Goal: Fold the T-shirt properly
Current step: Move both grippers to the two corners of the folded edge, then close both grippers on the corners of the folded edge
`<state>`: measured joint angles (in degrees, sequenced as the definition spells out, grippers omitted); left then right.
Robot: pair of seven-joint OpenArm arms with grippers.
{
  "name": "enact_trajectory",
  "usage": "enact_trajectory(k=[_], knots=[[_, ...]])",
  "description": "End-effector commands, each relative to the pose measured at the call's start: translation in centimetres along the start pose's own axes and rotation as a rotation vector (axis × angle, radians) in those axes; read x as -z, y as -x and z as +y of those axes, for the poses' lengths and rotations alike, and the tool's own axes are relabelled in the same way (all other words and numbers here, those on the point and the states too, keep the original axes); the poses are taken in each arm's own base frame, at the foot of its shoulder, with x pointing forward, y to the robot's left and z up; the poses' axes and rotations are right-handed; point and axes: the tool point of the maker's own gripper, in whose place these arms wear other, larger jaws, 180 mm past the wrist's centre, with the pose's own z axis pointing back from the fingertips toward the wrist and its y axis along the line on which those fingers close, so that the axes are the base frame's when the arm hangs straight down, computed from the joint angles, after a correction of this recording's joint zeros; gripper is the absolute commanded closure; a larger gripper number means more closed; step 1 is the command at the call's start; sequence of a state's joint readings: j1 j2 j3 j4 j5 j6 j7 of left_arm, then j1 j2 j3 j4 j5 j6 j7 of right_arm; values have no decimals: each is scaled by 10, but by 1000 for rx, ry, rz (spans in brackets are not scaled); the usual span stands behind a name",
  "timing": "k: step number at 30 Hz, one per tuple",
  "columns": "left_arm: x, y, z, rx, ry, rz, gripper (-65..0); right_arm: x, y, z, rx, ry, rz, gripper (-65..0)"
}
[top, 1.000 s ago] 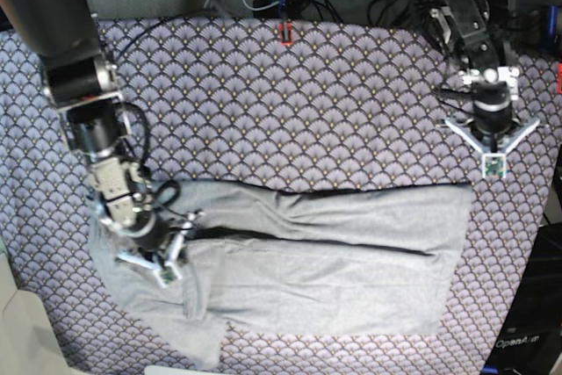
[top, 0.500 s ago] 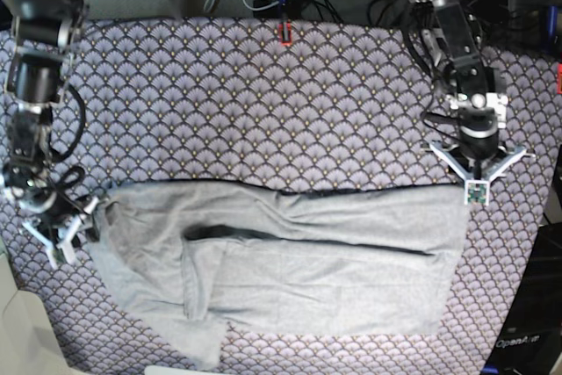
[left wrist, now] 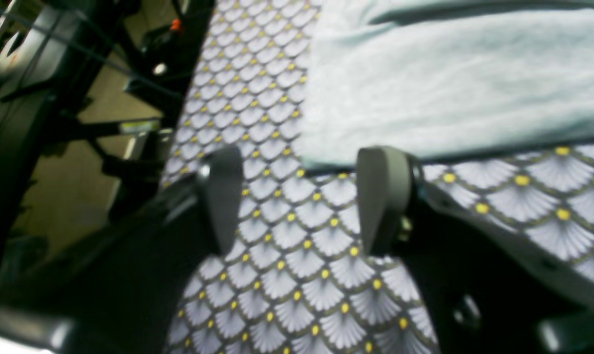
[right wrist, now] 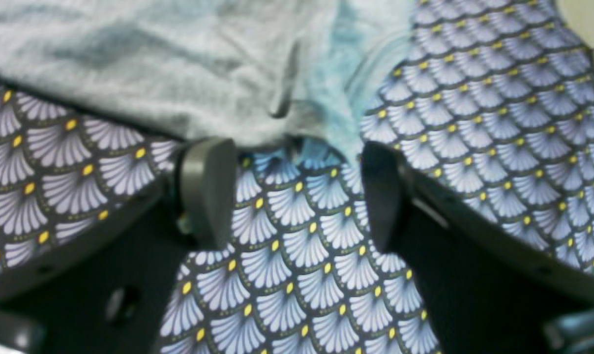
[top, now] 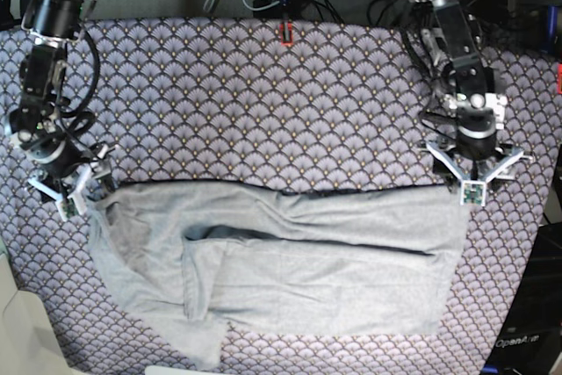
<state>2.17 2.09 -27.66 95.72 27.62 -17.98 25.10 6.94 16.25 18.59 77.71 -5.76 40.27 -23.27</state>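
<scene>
1. The soft light heather-grey T-shirt [top: 290, 261] lies across the lower half of the base view on the purple fan-patterned tablecloth [top: 263, 103], folded lengthwise into a long band; the crosswise folds appear left to do.
2. The left gripper [top: 474, 183] at the band's upper right corner and the right gripper [top: 72, 192] at its upper left both stand spread, holding nothing.
3. A second ago the right gripper sat on the cloth near the sleeve; it has since moved out to the corner.

Two black robot arms are showing, built of round jointed segments with loose black cables looping beside them. The left arm [top: 457, 32] is ending in a silver collar above pale spreading gripper brackets — the right arm [top: 44, 59] is looking the same. Close up, each gripper is carrying dark grey, rounded finger pads [left wrist: 383, 196] on black mounts.
</scene>
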Motion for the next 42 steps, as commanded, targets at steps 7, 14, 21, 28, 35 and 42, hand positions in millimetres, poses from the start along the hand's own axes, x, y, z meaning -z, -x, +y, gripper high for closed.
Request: enact_trajectory(k=[7,14,21,28,35,42], knots=[[3,-13,23,-10,-2,-35,-362,11,-20,-23,34,22,-48,-427],[7,16,36,-42,-22,32,-362,39,-10,-31,155,-17,-76,-424],[20,50,43,-65,-16,116,-362,47,0,-32,203,-30,-82,-355],[33,40,30,-133,47,49,-363,48,2,-28,201,-38,-77,-310],[57,28,23,-217,87,34,-475,46,15,-21,206,-46,-51,-310],[78,30,22,-309,123,48,-497,43,28,-18,204,-50,-25,-310]])
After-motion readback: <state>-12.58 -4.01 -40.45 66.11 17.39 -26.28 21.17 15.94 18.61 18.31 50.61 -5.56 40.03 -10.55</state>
